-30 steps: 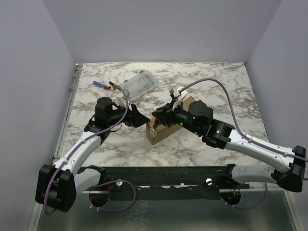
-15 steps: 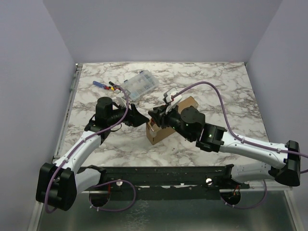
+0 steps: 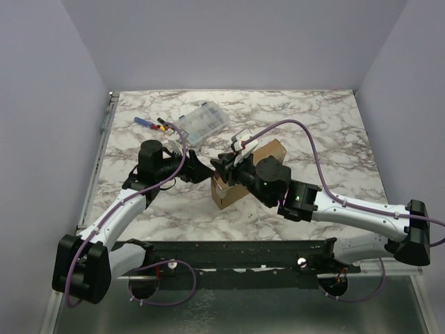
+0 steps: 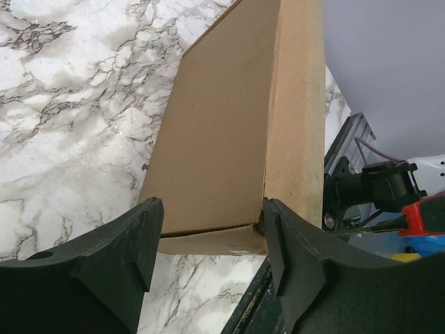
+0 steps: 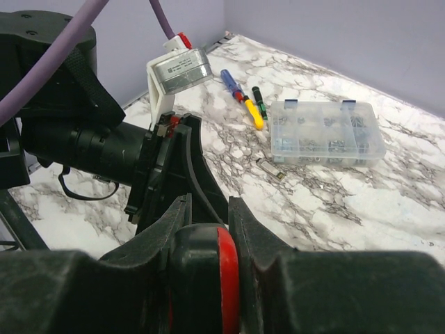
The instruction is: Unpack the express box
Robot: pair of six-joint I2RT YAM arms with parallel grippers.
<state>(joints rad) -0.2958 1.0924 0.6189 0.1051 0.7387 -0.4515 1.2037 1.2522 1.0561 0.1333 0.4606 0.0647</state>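
My left jaws are pinching the flat brown cardboard express box (image 4: 222,139) by its near end; my right jaws are clamping something red (image 5: 227,278), mostly hidden between them.

Left arm (image 3: 115,212): rises from the near-left base, bent at the elbow, forearm pointing right toward the middle of the bench (image 3: 320,132).
Left gripper (image 4: 212,209): jaws part-spread, one finger pressed against each side of the box (image 4: 222,125) at its end.
Right arm (image 3: 348,209): stretched high from the near-right base, reaching left across the bench.
Right gripper (image 5: 208,203): fingers nearly together, clamped on a red object (image 5: 228,278); it faces the left gripper, just beside it.
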